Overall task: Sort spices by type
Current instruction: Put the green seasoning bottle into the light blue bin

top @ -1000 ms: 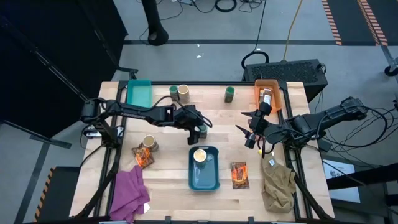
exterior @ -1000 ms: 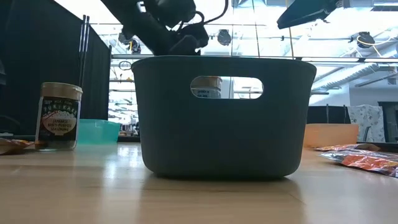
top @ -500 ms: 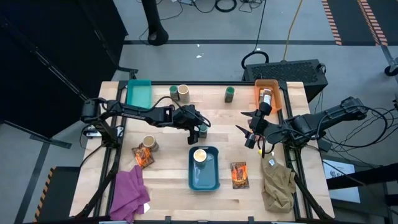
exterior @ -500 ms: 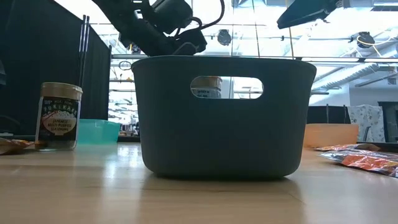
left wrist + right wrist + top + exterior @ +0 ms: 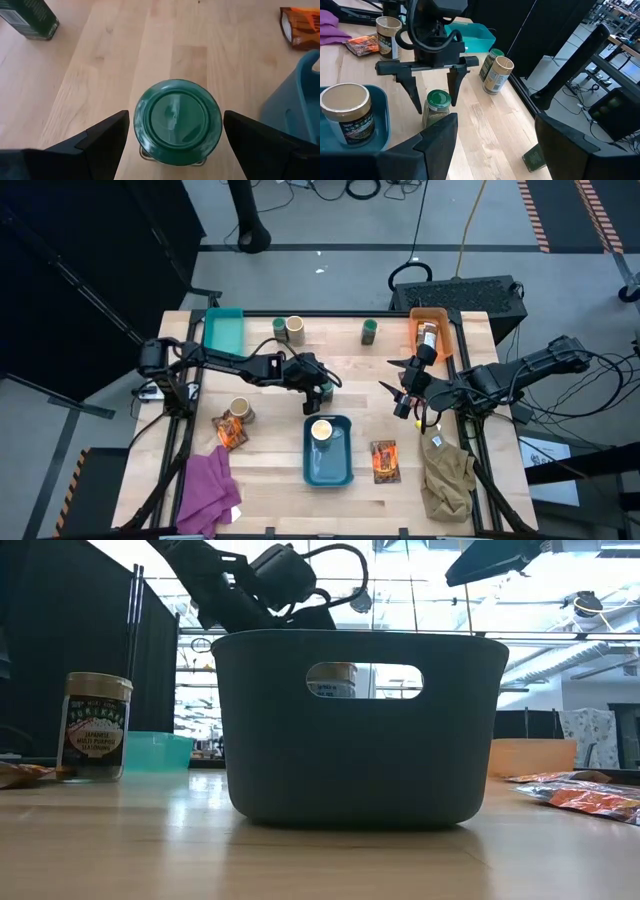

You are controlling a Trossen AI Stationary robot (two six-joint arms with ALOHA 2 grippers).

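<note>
Left tool [image 5: 172,130] spread, straddling green jar [image 5: 177,121], frame centre. I judge it rigid, smooth, light: pinch below lid.

A dark green lid [image 5: 177,119] is seen on a jar; an orange-and-black packet [image 5: 384,461] and purple cloth [image 5: 208,493] are shown on the pale wooden bench [image 5: 270,490].
</note>
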